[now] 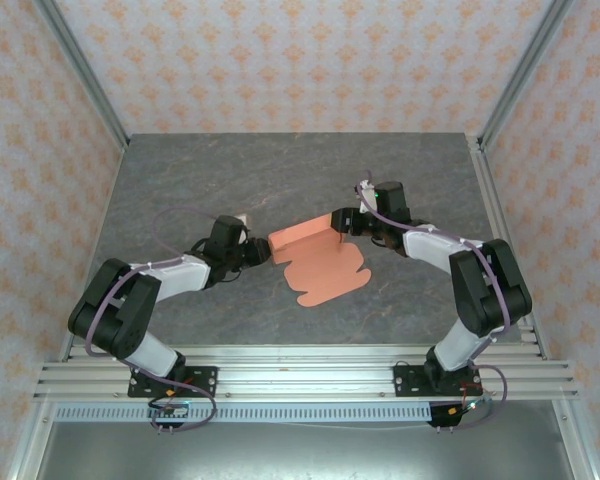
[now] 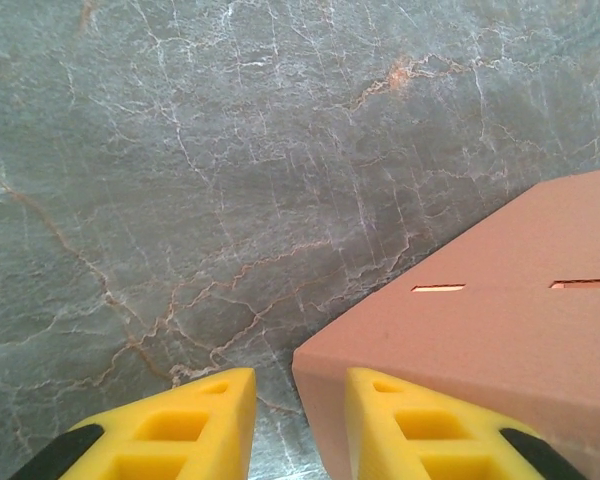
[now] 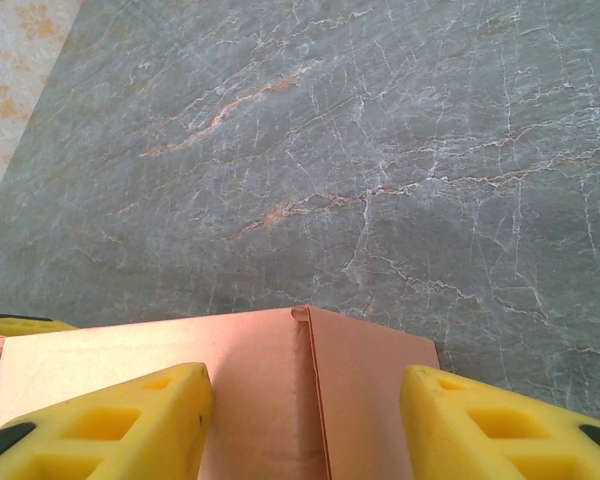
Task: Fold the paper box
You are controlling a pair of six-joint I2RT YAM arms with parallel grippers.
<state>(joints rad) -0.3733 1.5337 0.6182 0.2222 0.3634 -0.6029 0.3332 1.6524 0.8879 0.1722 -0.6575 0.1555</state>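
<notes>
On the grey, veined stone-look table (image 1: pixel 180 180), the box (image 1: pixel 325 268) lies near the middle and looks barely begun. One matte salmon panel stands creased upright, while the rest of the thin card lies flat with its rounded tabs unfolded. The left gripper (image 2: pixel 300 375) straddles the panel's left corner, jaws narrowly apart and apparently not pinching. The right gripper (image 3: pixel 305 370) is spread wide over the right crease.

Right pincer (image 3: pixel 305 385) straddles paper box (image 3: pixel 250 350) corner; grip unclear.
</notes>
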